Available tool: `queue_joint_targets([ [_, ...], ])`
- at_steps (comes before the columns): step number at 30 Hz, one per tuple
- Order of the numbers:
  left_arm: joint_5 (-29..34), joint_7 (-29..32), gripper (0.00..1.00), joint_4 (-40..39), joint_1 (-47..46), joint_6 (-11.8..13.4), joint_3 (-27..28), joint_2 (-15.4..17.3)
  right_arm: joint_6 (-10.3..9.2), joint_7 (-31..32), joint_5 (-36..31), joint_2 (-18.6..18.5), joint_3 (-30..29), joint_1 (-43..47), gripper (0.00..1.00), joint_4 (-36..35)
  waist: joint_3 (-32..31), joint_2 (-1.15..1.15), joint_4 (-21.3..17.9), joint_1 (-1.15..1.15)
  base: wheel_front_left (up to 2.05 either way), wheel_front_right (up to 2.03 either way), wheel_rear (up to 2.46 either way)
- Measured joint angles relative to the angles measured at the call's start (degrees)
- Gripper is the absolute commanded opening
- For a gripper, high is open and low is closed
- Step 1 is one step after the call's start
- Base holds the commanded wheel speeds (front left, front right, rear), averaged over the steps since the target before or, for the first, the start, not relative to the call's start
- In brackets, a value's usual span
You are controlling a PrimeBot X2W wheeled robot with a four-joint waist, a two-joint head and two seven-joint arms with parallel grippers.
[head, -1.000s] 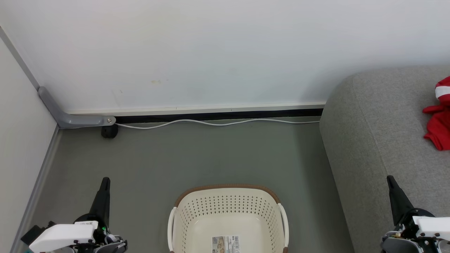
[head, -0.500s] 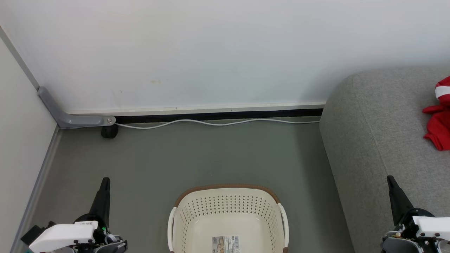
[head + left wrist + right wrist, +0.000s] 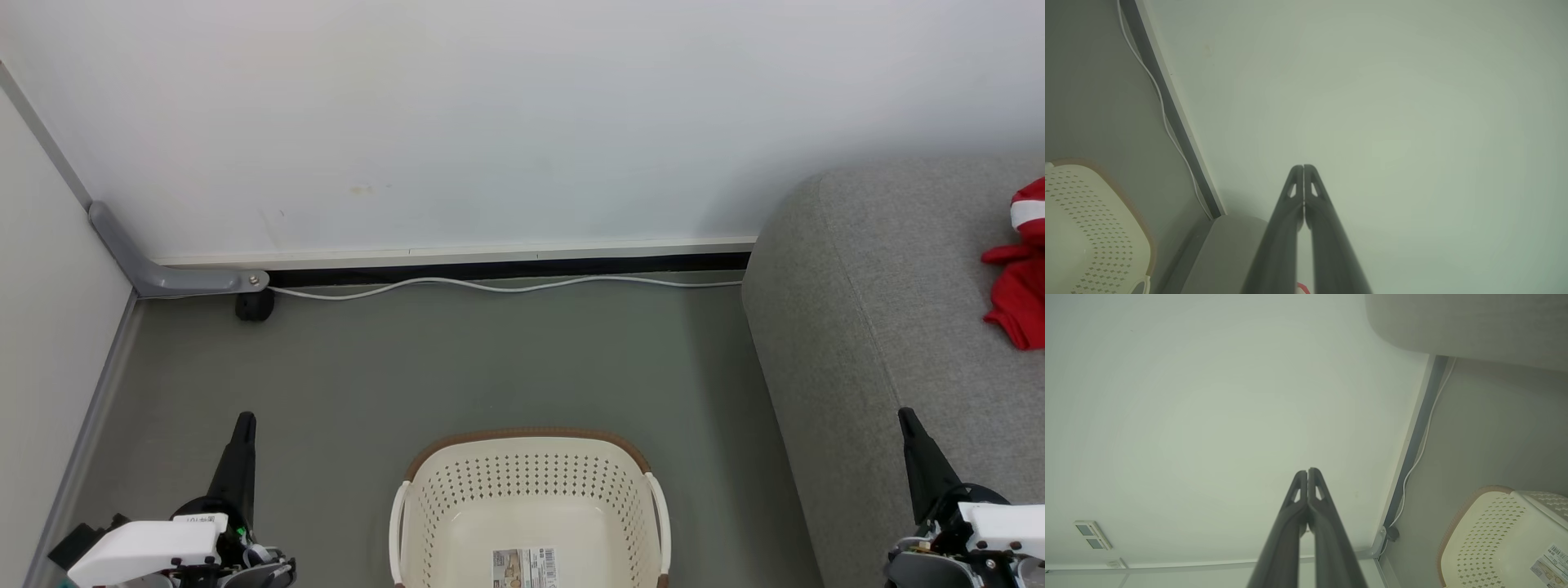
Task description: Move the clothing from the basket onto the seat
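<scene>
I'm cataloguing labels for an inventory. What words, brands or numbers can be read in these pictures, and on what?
No text is legible.
Paper label on the bottom of the cream perforated plastic basket: barcode and print, too small to read.
Small white sticker on the left arm's wrist: too small to read.

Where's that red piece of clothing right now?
In the head view the clothing lies on the grey seat at the far right edge, partly cut off, apart from the basket on the floor at bottom centre.
</scene>
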Motion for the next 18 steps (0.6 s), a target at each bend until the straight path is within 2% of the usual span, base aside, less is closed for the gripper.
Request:
queue_joint_targets([
  [18, 0.0, 0.0, 0.0, 0.0, 0.0, 0.0, 0.0, 0.0, 0.0, 0.0, 0.0, 0.01, -0.01, 0.0, 0.0, 0.0, 0.0, 0.0, 0.0, 0.0, 0.0, 0.0, 0.0],
])
